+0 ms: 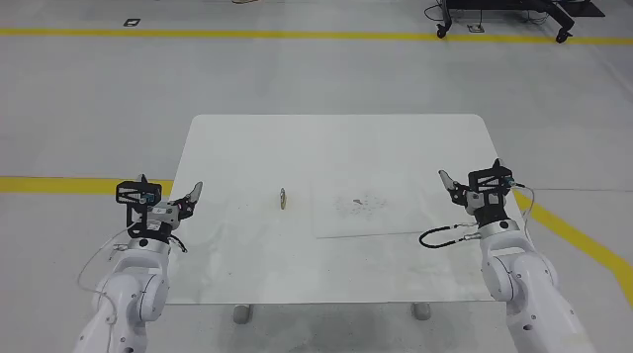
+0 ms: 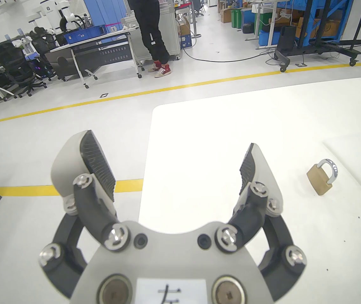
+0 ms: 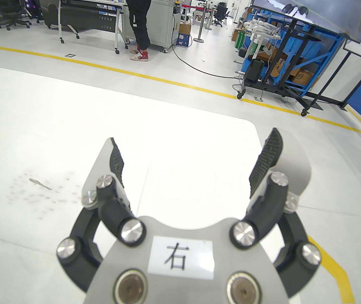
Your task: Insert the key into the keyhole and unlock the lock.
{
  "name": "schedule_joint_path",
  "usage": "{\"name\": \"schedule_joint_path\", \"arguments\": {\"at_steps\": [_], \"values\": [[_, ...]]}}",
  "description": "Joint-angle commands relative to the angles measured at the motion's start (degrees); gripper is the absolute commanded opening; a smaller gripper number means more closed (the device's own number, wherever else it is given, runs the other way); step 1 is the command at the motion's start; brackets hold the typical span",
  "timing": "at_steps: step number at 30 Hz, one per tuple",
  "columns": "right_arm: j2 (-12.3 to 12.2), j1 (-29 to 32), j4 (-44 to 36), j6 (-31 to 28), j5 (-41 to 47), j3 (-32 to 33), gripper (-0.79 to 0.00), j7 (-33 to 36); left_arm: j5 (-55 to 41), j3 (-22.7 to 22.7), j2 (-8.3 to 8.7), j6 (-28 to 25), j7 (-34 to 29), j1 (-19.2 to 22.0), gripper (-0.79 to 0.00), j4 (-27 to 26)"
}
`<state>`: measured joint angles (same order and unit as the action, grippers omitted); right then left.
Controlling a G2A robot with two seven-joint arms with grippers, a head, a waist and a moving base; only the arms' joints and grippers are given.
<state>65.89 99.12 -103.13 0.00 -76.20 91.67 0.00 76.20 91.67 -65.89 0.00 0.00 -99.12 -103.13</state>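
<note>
Since both arms' jaws stand apart and empty, the task seems unbegun; next, the flat-lying key (image 3: 40,184) needs pinching, the lock (image 2: 322,177) steadying.

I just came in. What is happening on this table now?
Nothing is being handled yet. A brass padlock lies near the middle of the white table, and the key lies apart from it on a smudged patch. The left gripper and the right gripper hang open at opposite sides of the table, each empty.
</note>
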Motion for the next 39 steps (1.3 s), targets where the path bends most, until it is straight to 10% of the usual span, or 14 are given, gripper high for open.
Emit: {"name": "schedule_joint_path", "arguments": {"at_steps": [1, 39], "values": [[0.0, 0.0, 0.0, 0.0, 0.0, 0.0, 0.000, 0.0, 0.0, 0.0, 0.00, 0.0, 0.0, 0.0, -0.001, 0.0], [0.4, -1.2, 0.4, -1.3, -2.0, -4.0, 0.000, 4.9, 0.0, 0.0, 0.00, 0.0, 0.0, 0.0, 0.000, 0.0]]}}
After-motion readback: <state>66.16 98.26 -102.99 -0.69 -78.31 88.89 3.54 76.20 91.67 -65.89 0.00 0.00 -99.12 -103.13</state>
